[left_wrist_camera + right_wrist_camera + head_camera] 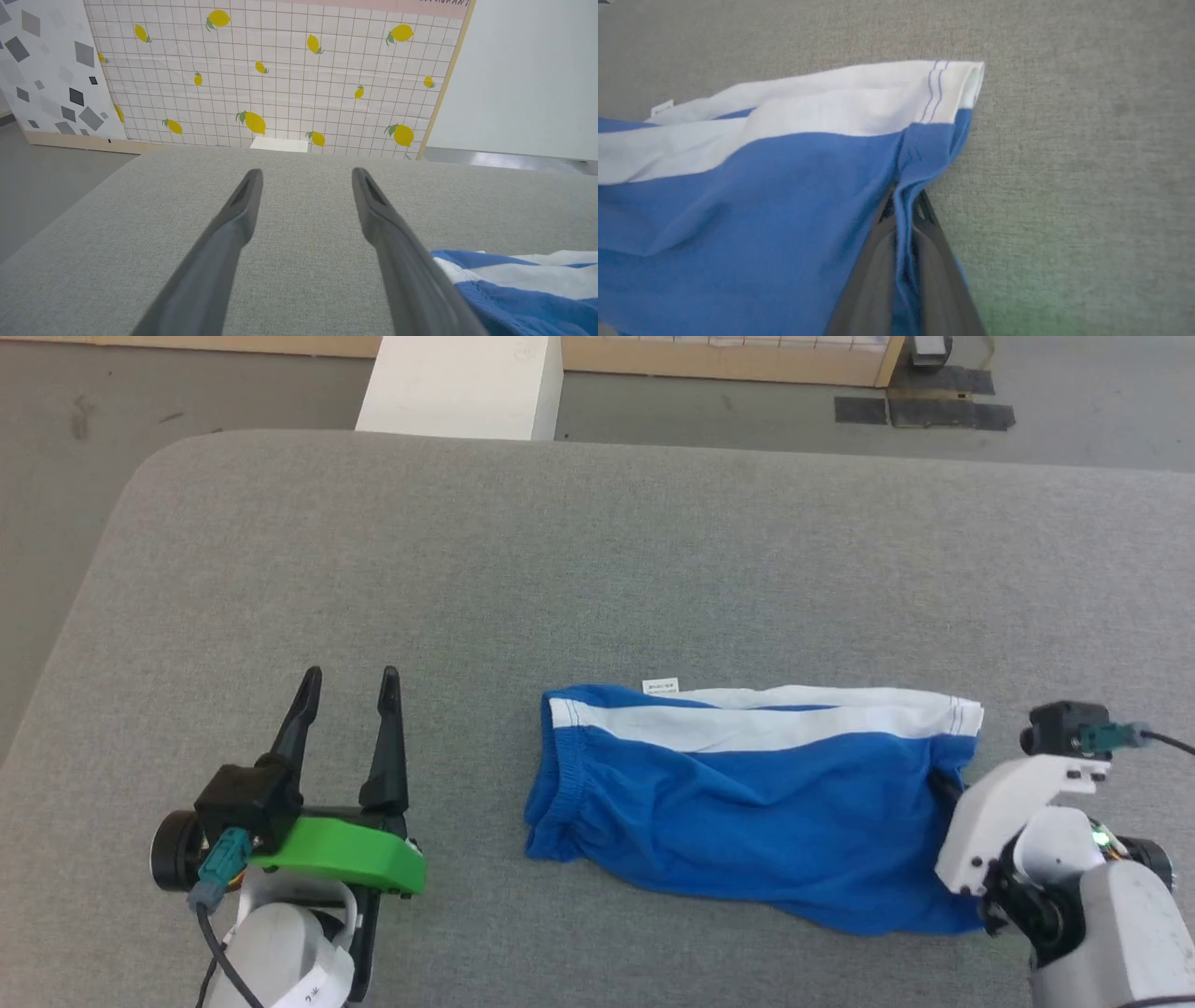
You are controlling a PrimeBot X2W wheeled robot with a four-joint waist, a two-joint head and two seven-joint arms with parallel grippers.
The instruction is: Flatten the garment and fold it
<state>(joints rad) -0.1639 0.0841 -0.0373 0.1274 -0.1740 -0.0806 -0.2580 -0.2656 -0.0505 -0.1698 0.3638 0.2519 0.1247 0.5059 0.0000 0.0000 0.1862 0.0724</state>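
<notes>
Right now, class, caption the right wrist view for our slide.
Right fingers pinch the blue garment at its hem, on grey table.

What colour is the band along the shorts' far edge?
White. The band on the shorts shows best in the right wrist view.

Colours on my feed: the garment (pixel 747 803) was bright blue with a white band (pixel 766 723) along one edge, two thin blue stitch lines across the band's end, and a tiny white label (pixel 661 687). The table (pixel 560 569) was a flecked grey weave. The left gripper (pixel 351 677) had black fingers and a lime green bracket (pixel 345 859); the right gripper's fingers looked dark grey. Behind, I saw a white grid panel (pixel 280 70) dotted with green-leaved yellow lemons, plus a white board (pixel 46 70) with grey and black squares.
</notes>
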